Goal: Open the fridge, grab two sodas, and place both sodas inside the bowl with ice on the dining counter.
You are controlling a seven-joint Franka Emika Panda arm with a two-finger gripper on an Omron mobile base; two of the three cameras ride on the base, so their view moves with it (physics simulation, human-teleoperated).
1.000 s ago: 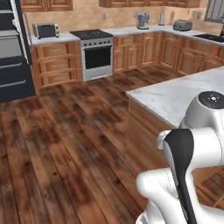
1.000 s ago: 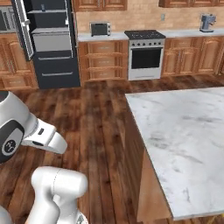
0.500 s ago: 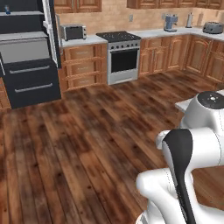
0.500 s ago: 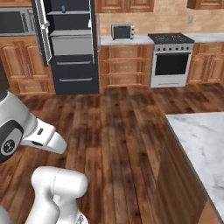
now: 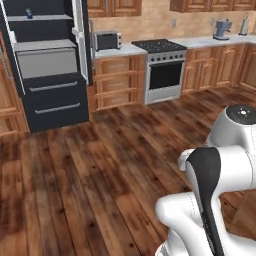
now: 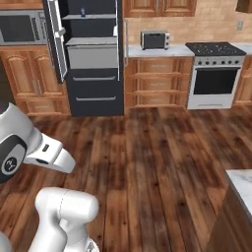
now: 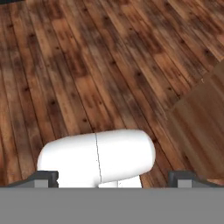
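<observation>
My claw stands wide apart and has nothing in it; its two dark tips sit at the bottom corners of the hand view, over bare wooden floor. A light wooden panel cuts in at that view's right edge.

Across the floor stands the fridge, both doors swung wide, its two lower drawers shut. On its top inner shelf sits one small blue soda, near the shelf's left end; the right base view shows it there too, too small to make out any logo.

Just right of the fridge, a toaster oven rests on the countertop above wooden cabinets, and beside that stands the steel range.

A corner of the marbled dining surface shows at the right edge of the right base view, well apart from the fridge.
</observation>
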